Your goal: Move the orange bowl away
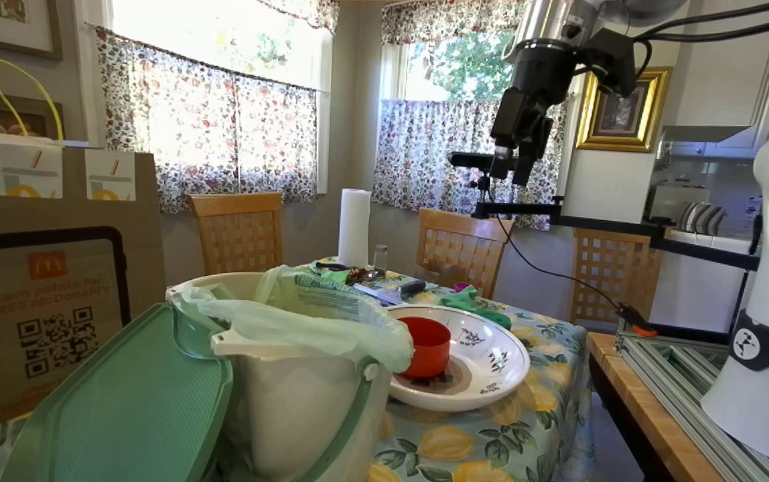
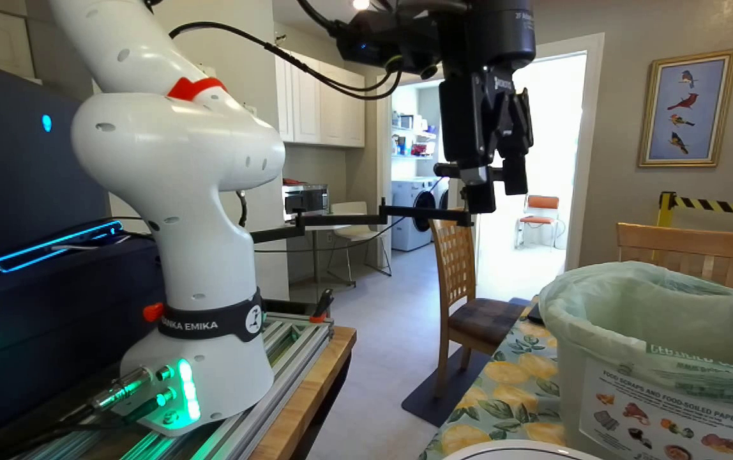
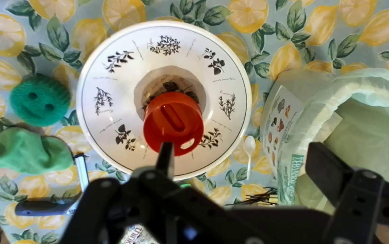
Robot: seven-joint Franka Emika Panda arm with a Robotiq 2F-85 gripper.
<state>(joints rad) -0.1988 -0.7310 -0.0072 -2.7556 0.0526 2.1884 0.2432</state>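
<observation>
We see the orange bowl (image 3: 173, 123) resting inside the white plate (image 3: 123, 88), off its middle, on the desk (image 1: 465, 442) with its lemon-print cloth (image 3: 316, 30). The hand (image 3: 243, 161) hangs well above, its fingers wide apart and nothing between them, so by our reading the grasp has yet to begin.

The first trouble we would watch for is alignment. In the wrist view one finger overlaps the bowl's edge while its mate lies over the white tub (image 1: 291, 402); a straight descent from here could land one on the bowl or plate and strike the tub's rim with its fellow. The pale green liner (image 1: 317, 331) hangs loose and might snag a fingertip — and a tugged liner could drag the tub into the plate.

In an exterior view the liner hides part of the bowl, so we would not trust that angle for judging the gap.

The bowl looks smooth and rigid; a shallow grip on its wall might slip or tip it. Reaching too deep risks pressing on the plate, which could rock or slide on the cloth. Too low a lift might clip the plate's edge — and a sideways sweep near the desk could knock the white spoon (image 3: 249, 149) just beside it.
</observation>
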